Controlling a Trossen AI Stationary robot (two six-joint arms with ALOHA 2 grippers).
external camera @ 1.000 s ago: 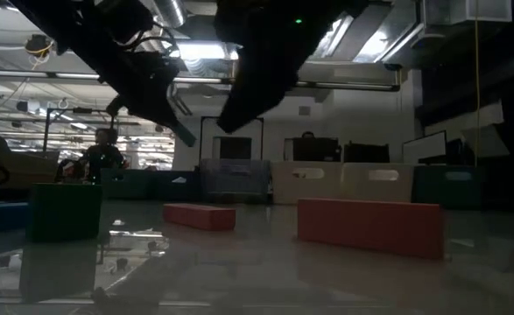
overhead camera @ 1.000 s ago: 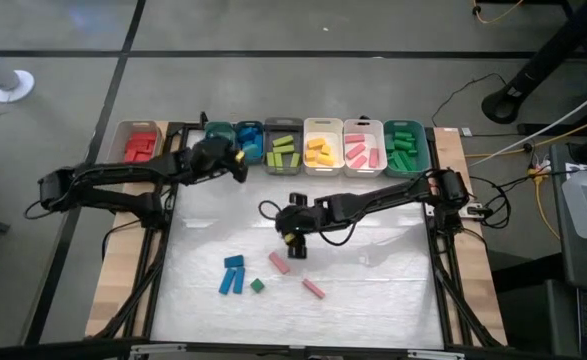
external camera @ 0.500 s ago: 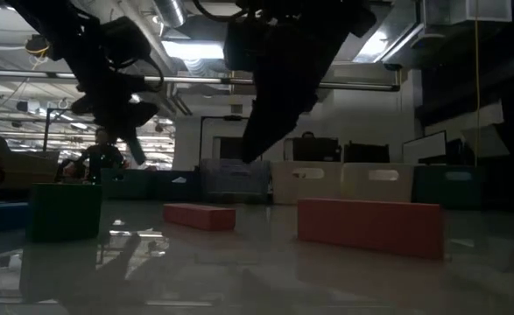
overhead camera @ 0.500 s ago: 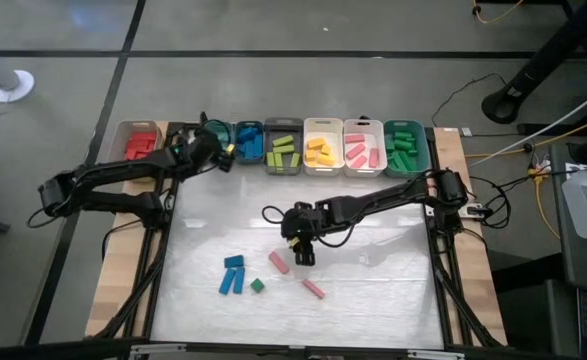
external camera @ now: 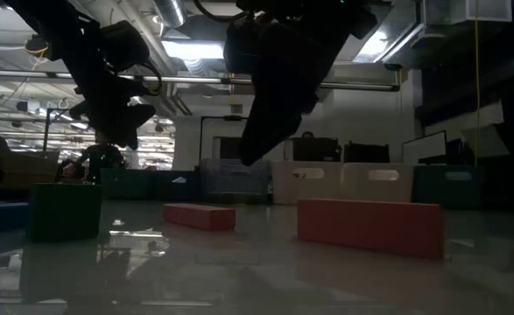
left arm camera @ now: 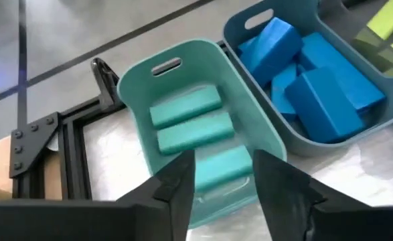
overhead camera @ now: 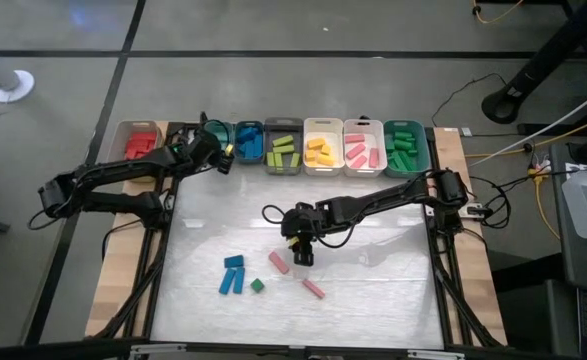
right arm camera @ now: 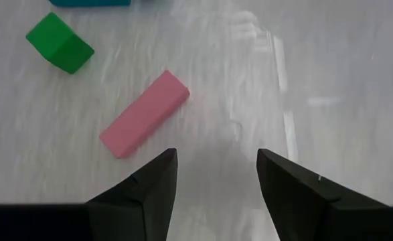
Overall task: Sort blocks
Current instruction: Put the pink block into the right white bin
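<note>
1. From my remote station: grey concrete floor [overhead camera: 273,25] crossed by dark seams surrounds the table.
2. Cables [overhead camera: 533,150] trail beside a black stand base [overhead camera: 503,103].
3. Ceiling ducts [external camera: 178,13] and bright lights [external camera: 191,51] hang over a dim workshop.

Your left wrist view cuts off the blue bin [left arm camera: 330,144], and the fingers [left arm camera: 176,187] hide part of the nearest teal block [left arm camera: 224,167].

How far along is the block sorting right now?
Mostly done: the row of bins already holds sorted blocks, red through green. In hand: the left tool hangs open over the teal bin, three teal bars inside; the right tool hovers open, empty, above a pink bar. Left on the table: two pink bars, blue pieces, one green cube.
</note>
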